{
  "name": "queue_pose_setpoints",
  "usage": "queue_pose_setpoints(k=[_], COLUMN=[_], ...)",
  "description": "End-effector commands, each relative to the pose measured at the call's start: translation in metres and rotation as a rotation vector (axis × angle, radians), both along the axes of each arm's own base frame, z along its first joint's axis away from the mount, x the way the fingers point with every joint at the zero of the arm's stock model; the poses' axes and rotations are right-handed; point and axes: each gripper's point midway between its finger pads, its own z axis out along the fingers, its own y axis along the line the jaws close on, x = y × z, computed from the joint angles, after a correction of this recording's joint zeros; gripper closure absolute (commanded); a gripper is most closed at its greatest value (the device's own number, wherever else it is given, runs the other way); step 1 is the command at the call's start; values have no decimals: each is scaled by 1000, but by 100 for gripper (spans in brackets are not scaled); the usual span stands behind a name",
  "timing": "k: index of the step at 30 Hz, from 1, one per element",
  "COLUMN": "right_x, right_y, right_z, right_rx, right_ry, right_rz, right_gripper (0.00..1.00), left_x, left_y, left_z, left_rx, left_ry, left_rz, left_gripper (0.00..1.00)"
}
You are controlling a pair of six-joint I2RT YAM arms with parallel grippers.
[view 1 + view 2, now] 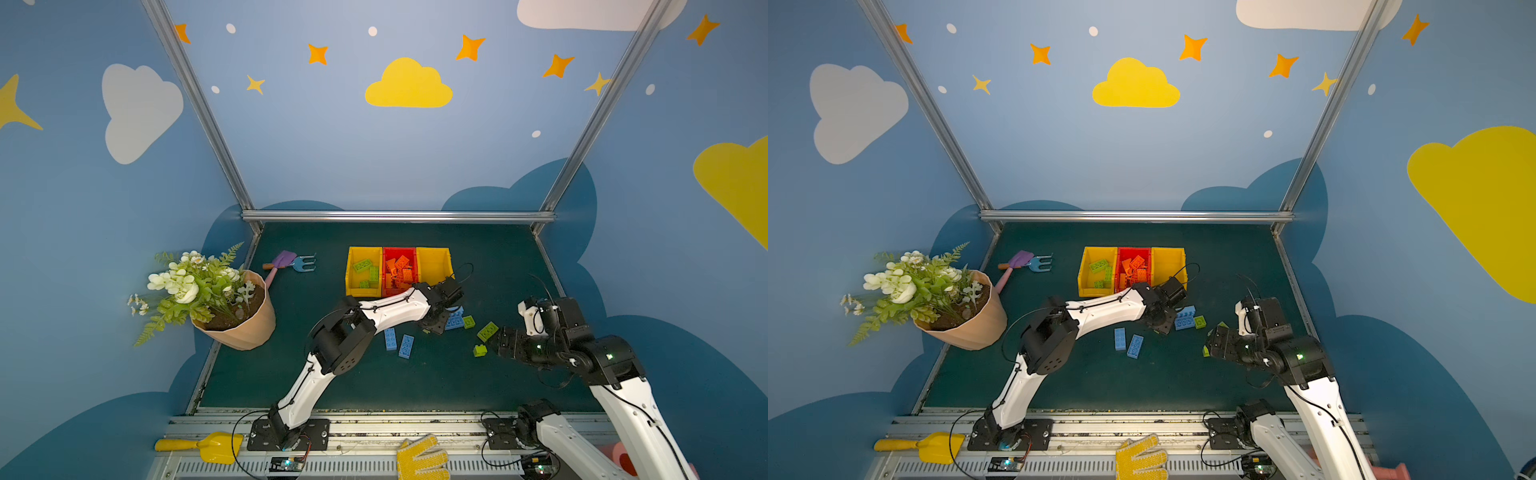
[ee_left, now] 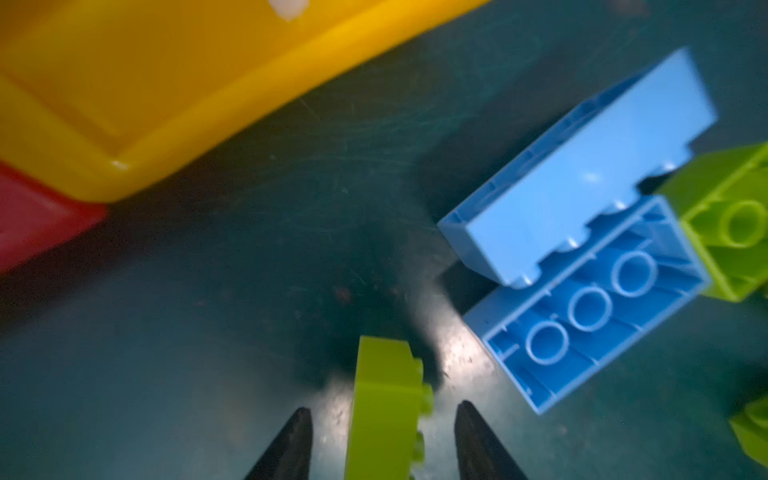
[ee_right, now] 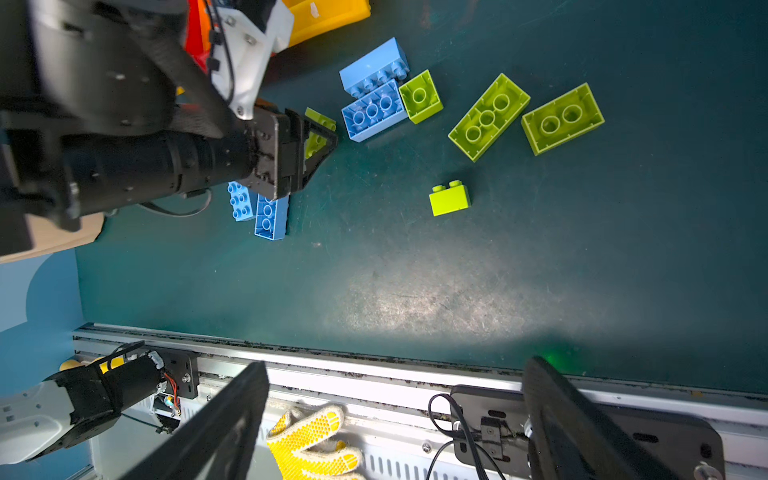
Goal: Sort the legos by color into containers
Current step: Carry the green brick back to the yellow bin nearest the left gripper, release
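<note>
1. At the 9 o'clock edge of the bench (image 1: 415, 382) sits a tan flower pot (image 1: 245, 328); toward 11 o'clock lie a purple toy spade (image 1: 284, 259) and a blue toy rake (image 1: 305, 264), just beside each other.
2. Near 12 o'clock the containers stand joined in a row; the left yellow bin (image 1: 350, 270) holds lime legos (image 1: 363, 265); the red bin (image 1: 399, 252) holds orange legos (image 1: 400, 270); the right yellow bin (image 1: 434, 266) adjoins it at 3 o'clock.
3. The left tool (image 2: 384, 406) hangs at 6 o'clock of the right yellow bin; its jaws are partly open around an upended lime lego (image 2: 382, 432); a gap shows on each side, so nothing is gripped.
4. At 7 o'clock of that tool two blue legos (image 1: 390, 338) lie side by side; at its 3 o'clock a blue pair (image 1: 455, 321) touches a square lime lego (image 1: 469, 321).
5. Further toward 3 o'clock lies a long lime lego (image 1: 487, 331); a small lime lego (image 1: 480, 350) sits near its 7 o'clock.
6. The right tool (image 3: 397, 363) hovers at 3 o'clock of these; its jaws are spread wide and hold nothing.
</note>
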Motion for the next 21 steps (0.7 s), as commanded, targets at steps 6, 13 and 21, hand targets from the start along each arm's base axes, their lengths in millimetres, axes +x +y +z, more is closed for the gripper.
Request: queue_pose_setpoints(k=[6,13,21], right_x=[-1,10,31], right_y=[-5,-1,14], right_z=[2,5,7], right_rx=[-25,-22,26], right_ry=[3,-4,2], right_rz=[2,8,17], right_gripper=[7,7,7], left_x=[11,17,68], left_y=[12,31,103], left_z=[-2,32,109], left_rx=[33,69,44], left_ry=[4,-64,-201], left_rz=[31,48,208], left_gripper=[85,92,91])
